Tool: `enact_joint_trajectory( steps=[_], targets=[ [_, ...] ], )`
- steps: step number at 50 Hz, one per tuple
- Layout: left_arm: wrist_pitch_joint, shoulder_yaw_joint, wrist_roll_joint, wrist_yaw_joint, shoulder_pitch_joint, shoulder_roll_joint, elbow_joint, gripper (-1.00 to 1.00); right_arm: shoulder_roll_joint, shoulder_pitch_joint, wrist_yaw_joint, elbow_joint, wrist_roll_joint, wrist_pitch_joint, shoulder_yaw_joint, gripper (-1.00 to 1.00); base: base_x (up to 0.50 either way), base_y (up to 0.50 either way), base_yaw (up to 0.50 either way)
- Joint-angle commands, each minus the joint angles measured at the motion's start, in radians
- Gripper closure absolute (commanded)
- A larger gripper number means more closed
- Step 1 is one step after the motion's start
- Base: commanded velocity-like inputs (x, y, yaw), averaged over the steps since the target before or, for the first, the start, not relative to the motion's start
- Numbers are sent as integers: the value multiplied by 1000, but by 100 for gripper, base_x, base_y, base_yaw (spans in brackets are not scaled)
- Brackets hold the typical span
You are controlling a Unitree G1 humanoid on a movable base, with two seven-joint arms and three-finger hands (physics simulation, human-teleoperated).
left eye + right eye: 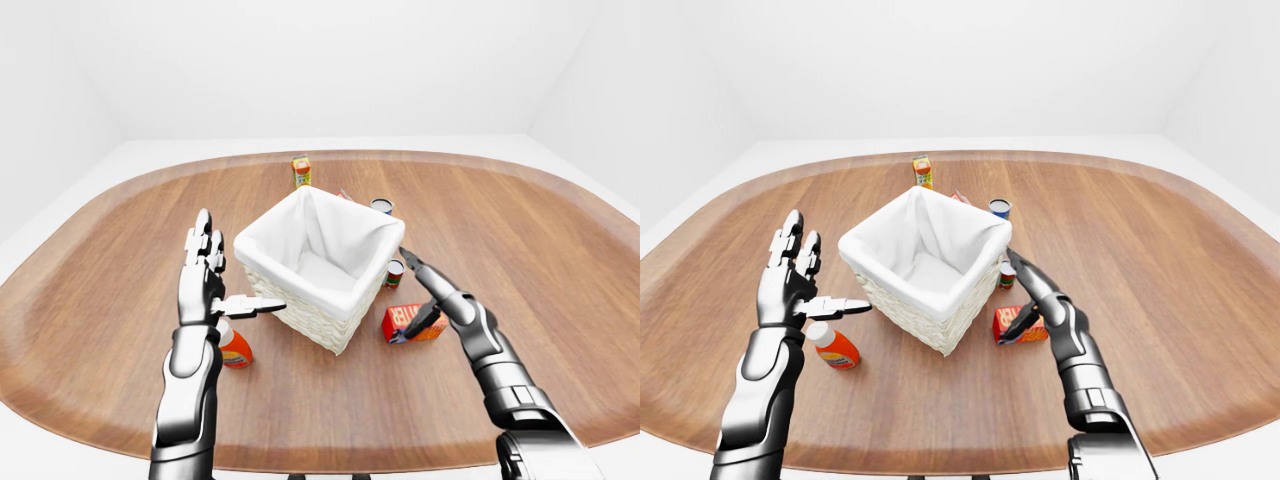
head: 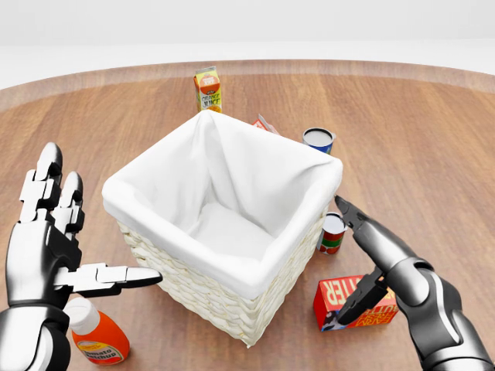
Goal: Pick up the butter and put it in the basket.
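Observation:
The butter (image 2: 340, 303) is a red box with white lettering, lying on the wooden table at the lower right of the head view, just right of the basket. The basket (image 2: 203, 300) is wicker with a white cloth liner and nothing shows inside it. My right hand (image 2: 346, 261) hovers over the butter with its fingers spread open. Its thumb (image 2: 360, 297) crosses the box's top and its long fingers point up-left toward the basket's corner; it is not closed on the box. My left hand (image 2: 93, 224) stands open, palm toward the basket's left wall.
An orange bottle with a white cap (image 2: 98, 337) lies below my left hand. A small red and green can (image 2: 332, 232) stands between the basket and the butter. A blue and white can (image 2: 318, 139), an orange juice carton (image 2: 207, 89) and a small red pack (image 2: 265, 124) lie past the basket.

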Motion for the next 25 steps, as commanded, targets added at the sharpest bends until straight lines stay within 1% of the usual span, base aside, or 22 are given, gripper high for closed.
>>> enact_joint_trajectory(
  steps=[1,4,13,21,25],
  targets=[
    [0,1,0,0,3,0,3,-100,-23,-69,-85,198,-159,0,45,-100,0,0,0],
    [0,3,-1,0,5,0,8,-100,-23,-61,-100,202,-203,0,54,-100,0,0,0],
    [0,1,-1,1,7,-1,3,-100,-9,-52,-140,236,-258,0,69,-100,0,0,0],
    [0,-1,-1,1,10,-3,1,-100,7,-106,-219,345,-318,0,98,-100,0,0,0],
    [0,2,-3,1,13,-2,-9,-100,21,-154,-257,439,-334,0,111,-100,0,0,0]
  ],
)
